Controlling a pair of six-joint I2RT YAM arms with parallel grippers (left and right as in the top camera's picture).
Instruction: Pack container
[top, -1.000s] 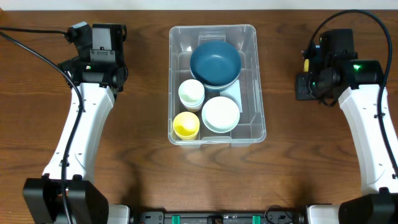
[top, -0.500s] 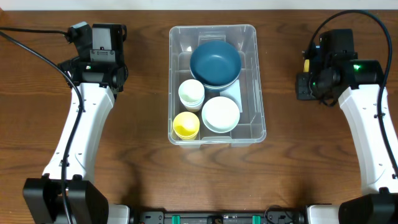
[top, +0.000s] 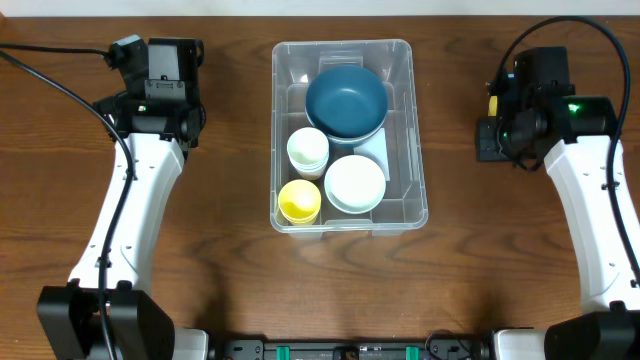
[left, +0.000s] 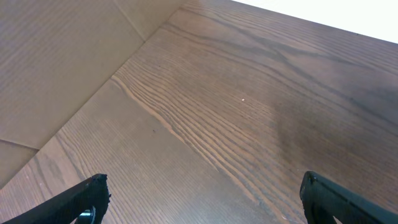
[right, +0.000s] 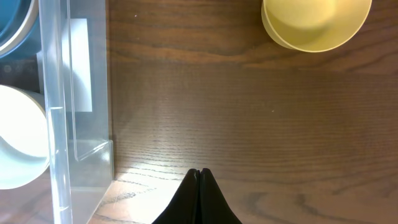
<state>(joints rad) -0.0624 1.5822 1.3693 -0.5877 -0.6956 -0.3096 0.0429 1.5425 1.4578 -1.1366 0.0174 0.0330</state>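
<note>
The clear plastic container (top: 418, 150) stands at the table's middle. It holds a dark blue bowl (top: 346, 100), stacked cream cups (top: 307, 151), a yellow cup (top: 299, 201) and a white bowl (top: 354, 183). My left gripper (top: 165, 60) is far left of it, open and empty over bare wood (left: 205, 199). My right gripper (top: 530, 75) is to the container's right, shut and empty (right: 199, 171). The right wrist view shows the container's wall (right: 56, 124) with its white label (right: 81, 62) at the left, and a pale yellow bowl (right: 317, 22) on the table ahead of the fingers.
The wooden table (top: 230, 280) spreads all round the container. A light panel (left: 56, 68) borders the table in the left wrist view. Black cables run from both arms at the back corners. In the overhead view the yellow bowl is almost wholly hidden under the right arm.
</note>
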